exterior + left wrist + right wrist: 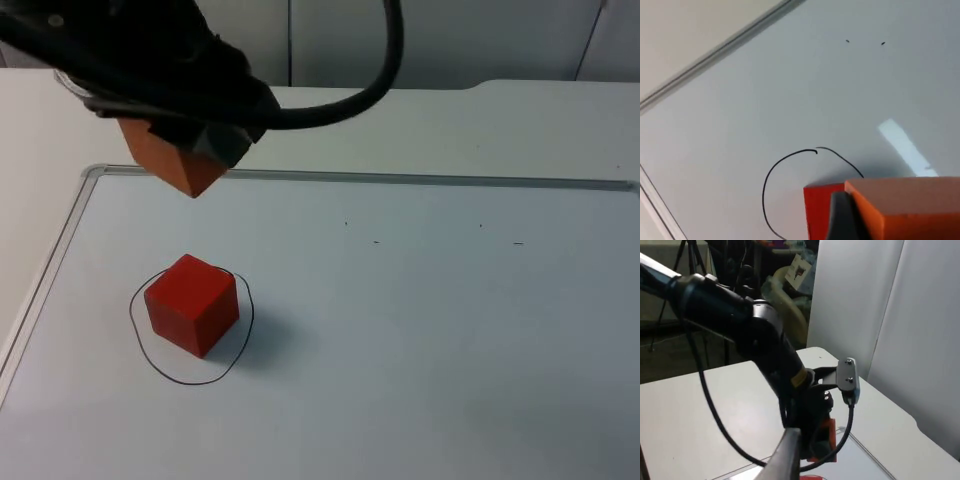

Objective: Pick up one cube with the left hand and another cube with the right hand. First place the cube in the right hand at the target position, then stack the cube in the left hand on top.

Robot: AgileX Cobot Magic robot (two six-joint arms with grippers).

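A red cube [192,304] sits on the white board inside a hand-drawn black circle [137,335]. My left gripper [195,135] hangs above and behind it, shut on an orange cube [172,160] that is well clear of the board. In the left wrist view the orange cube [910,207] sits between the fingers [840,222], with the red cube [816,210] and the circle [765,185] just beyond it. My right gripper [786,457] is drawn back high and away from the board, facing the left arm [765,335] and the orange cube it holds [827,432].
The board has a thin metal rim [400,179] along its far and left sides. A few tiny black marks [376,241] dot its middle. White table top [40,150] lies beyond the rim, ending at the grey wall [480,40].
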